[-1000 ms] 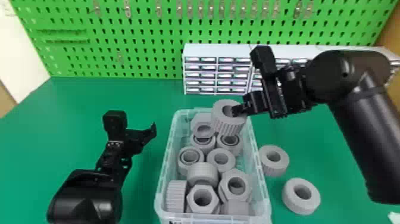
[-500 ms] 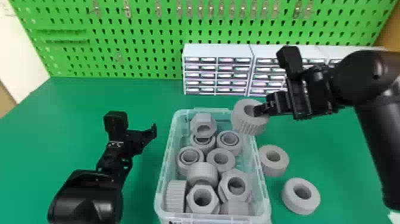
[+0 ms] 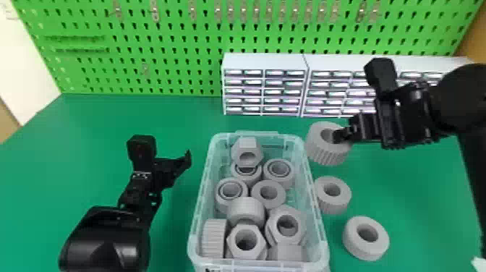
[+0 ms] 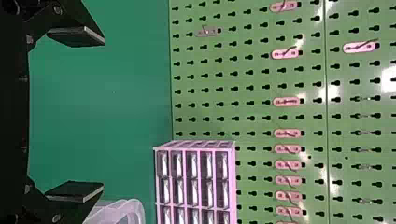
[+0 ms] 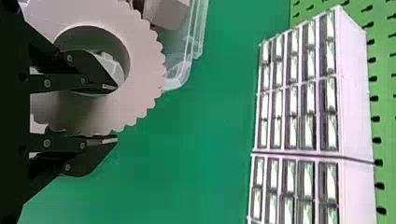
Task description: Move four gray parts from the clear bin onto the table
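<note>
Green pegboard (image 3: 173,47) is standing behind a green surface (image 3: 90,119). At left, the left gripper (image 4: 103,114) is hovering empty, fingers spread. Centrally, a clear bin (image 3: 198,217) is holding gray parts (image 3: 246,211). Just right, a ribbed ring (image 3: 327,153) is hanging off-center, pinched by the right gripper's (image 5: 116,113) fingers, risking twisting loose, or rolling into two gray rings (image 3: 369,249) lying nearer if released high.

A workshop – or a lab fitted out like one – is suggested by the green pegboard (image 3: 173,45), hung with a row of small hooks (image 4: 286,54), and by the white small-drawer cabinets (image 3: 264,61) lined up below it on the green table (image 3: 108,123).
</note>
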You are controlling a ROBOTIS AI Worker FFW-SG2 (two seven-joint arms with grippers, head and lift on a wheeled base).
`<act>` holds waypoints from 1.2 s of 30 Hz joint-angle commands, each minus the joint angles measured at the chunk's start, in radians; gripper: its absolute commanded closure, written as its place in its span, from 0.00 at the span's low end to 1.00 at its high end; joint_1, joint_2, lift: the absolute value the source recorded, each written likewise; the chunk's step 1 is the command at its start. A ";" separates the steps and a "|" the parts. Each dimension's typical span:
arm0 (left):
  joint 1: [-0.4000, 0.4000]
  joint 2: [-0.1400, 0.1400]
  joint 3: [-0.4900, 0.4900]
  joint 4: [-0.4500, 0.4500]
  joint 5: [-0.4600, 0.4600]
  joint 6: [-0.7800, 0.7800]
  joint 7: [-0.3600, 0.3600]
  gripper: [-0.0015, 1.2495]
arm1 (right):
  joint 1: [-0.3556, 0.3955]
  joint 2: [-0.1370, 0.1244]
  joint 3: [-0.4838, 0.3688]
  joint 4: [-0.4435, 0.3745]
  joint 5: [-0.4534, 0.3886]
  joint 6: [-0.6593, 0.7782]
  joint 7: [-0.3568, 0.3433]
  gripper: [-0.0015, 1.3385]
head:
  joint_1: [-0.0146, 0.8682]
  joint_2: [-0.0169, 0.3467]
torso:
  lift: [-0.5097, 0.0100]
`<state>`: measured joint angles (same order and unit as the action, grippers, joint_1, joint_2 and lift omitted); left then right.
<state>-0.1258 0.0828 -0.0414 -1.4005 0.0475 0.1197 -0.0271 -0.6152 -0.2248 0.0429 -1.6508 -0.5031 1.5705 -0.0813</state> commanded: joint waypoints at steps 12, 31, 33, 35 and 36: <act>-0.002 0.000 -0.005 0.001 0.003 0.000 0.004 0.15 | 0.066 -0.025 -0.110 -0.038 0.051 0.002 0.000 0.75 | 0.80 0.24 | 0.88; -0.002 -0.001 -0.014 0.003 0.008 0.000 0.009 0.15 | 0.138 -0.042 -0.215 -0.053 0.135 0.002 0.000 0.75 | 0.80 0.24 | 0.88; -0.002 -0.001 -0.014 0.003 0.008 0.000 0.009 0.15 | 0.144 -0.042 -0.225 -0.053 0.146 0.002 0.000 0.75 | 0.80 0.24 | 0.88; -0.002 -0.001 -0.017 0.005 0.009 0.000 0.010 0.15 | 0.149 -0.041 -0.233 -0.053 0.159 0.002 0.000 0.75 | 0.80 0.24 | 0.88; -0.002 -0.001 -0.017 0.005 0.009 0.000 0.010 0.15 | 0.149 -0.039 -0.236 -0.053 0.166 0.002 0.000 0.75 | 0.80 0.24 | 0.88</act>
<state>-0.1273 0.0813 -0.0555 -1.3972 0.0555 0.1196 -0.0176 -0.4760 -0.2660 -0.1754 -1.7043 -0.3622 1.5708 -0.0813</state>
